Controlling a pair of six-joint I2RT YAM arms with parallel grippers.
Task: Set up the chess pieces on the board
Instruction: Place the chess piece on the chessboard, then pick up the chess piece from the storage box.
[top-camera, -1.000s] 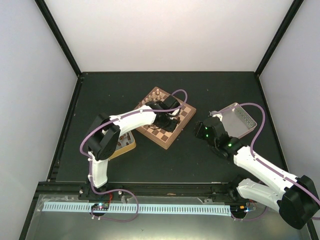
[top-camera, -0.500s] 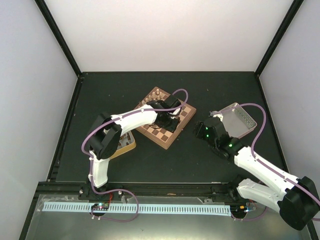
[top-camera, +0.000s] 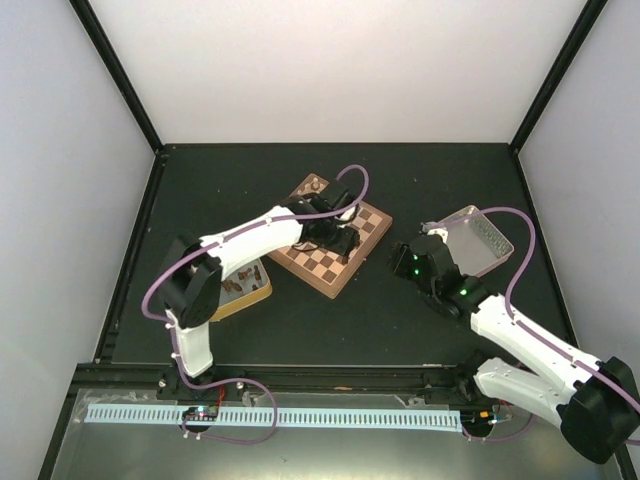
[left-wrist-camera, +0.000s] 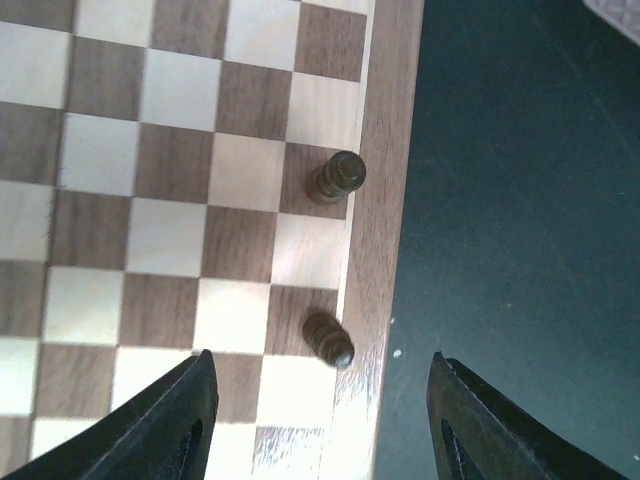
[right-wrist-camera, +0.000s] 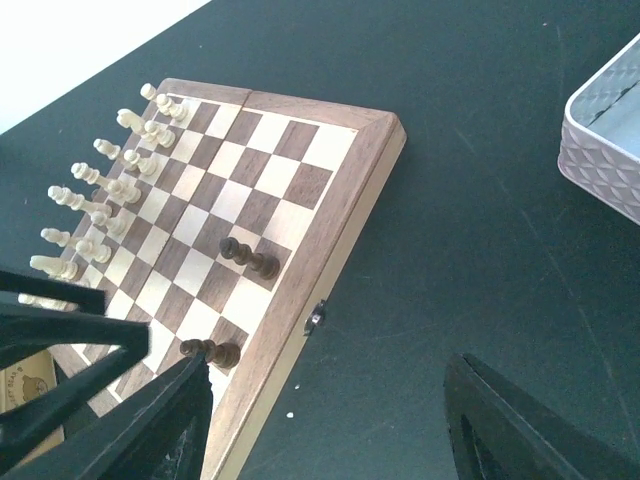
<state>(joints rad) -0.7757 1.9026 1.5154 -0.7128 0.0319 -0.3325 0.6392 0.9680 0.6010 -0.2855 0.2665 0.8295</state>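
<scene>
i see a matte black table (top-camera: 330, 330) boxed in by plain white walls (top-camera: 340, 70), black frame posts (top-camera: 114, 70) in the far corners, a metal ledge (top-camera: 330, 450) along the near edge, all evenly lit.

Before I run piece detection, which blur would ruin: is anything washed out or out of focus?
Left wrist view: board and two dark pieces motion-blurred, evenly lit; left end effector a soft-edged black silhouette. Right wrist view: white backdrop top left blown out, pale pieces sharp. Top external view: even light, both sets too small to resolve.
</scene>
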